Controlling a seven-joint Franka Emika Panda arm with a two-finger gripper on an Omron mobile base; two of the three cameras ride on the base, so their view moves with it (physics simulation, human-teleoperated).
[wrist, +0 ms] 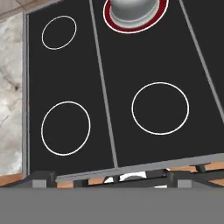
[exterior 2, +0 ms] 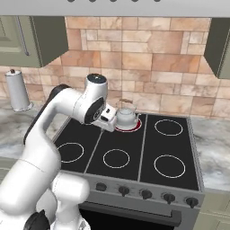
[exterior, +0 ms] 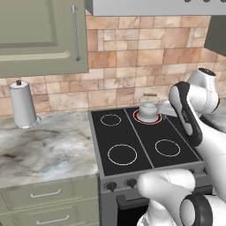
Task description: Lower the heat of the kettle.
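Knobs ran along the stove's front panel, nearest the base cameras; in the left base view the arm's white body covered some of them. At far left a paper towel roll stood on the marble counter, well apart from the stove. A cabinet hung above it, cut off by the top and left edges.

On the black cooktop, white rings marked the burners. The kettle sat on the rear middle burner, whose ring glowed red. In the left base view its thin handle with the tan top showed above the lid, while the arm hid the cooktop's right edge. In the hand view the kettle was cropped by the top edge, leaving just its rounded lower body over the red ring.

The gripper hung over the cooktop just left of the kettle in the right base view, apparently not touching it. Its fingers were too small and dark there to separate, but they stood fully apart and held nothing. Along the bottom of the hand view the fingertips merged with dark shapes and could not be picked out clearly.

To the right, the range hood's underside was cut off at the top, and another cabinet was clipped by the right edge.
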